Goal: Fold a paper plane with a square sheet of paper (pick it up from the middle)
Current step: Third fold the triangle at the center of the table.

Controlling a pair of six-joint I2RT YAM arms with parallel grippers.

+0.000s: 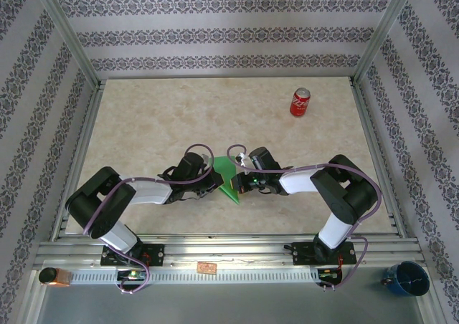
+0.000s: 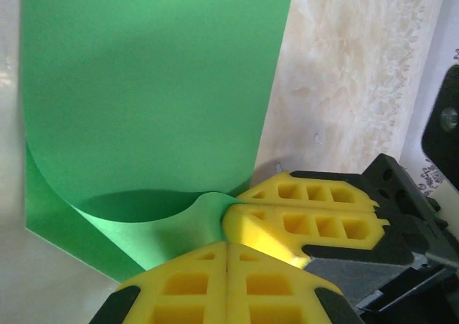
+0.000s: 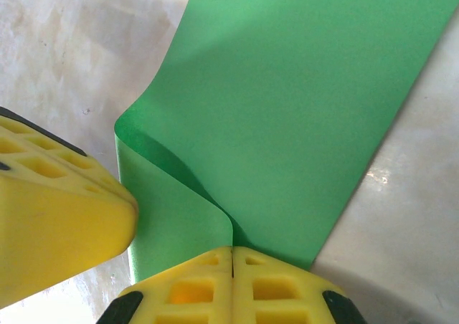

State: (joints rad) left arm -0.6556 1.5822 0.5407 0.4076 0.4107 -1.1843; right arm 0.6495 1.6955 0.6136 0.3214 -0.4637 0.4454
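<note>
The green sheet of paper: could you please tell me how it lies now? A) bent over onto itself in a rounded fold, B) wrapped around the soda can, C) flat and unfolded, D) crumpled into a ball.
A: in the left wrist view the green sheet of paper curves back over its own lower layer in a rounded bend.

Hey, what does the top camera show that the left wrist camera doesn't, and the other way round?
Top external gives the wider scene: the red soda can far right on the table, a blue cup past the near right corner. Left wrist gives close detail: the green paper sheet curled over on itself, its loop pinched by the shut right gripper. Both show the sheet and the right gripper beside the left.
</note>
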